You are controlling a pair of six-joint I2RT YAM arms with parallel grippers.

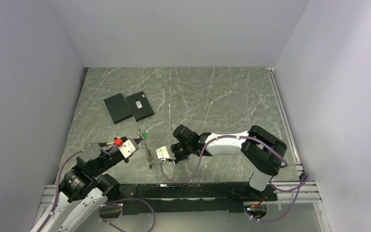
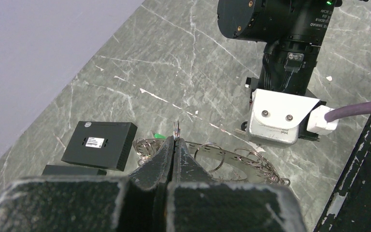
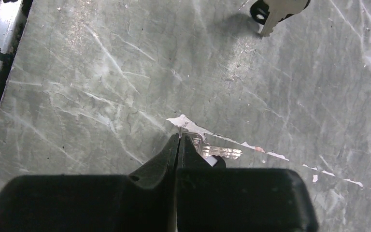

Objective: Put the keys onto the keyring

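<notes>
1. Grey-green marbled tabletop (image 1: 222, 96) enclosed by plain white walls (image 1: 174, 29); both arms reach in from the near edge.
2. Left pincer (image 2: 176, 138): closed on the keyring (image 2: 176, 128). The thin ring stands upright above the pressed-together fingertips.
3. Grey chain (image 2: 222, 155): hangs in the air from the left pincer, with several small rings along its length. A green tag (image 2: 160, 136) sits at its end nearest the gripped ring.
4. Right pincer (image 3: 179, 140): lowered to the tabletop, closed on one end of a silver key (image 3: 222, 153). The blade projects to the right of the fingertips. Whether the blade touches the surface cannot be told.
5. Second key (image 3: 282, 8): hangs above the tabletop, well apart from the right pincer, at the upper edge of the right wrist view; partly cut off.
6. Two flat black plates (image 1: 117, 108) (image 1: 140, 106): side by side and touching, on the far left of the tabletop, beyond the left pincer.
</notes>
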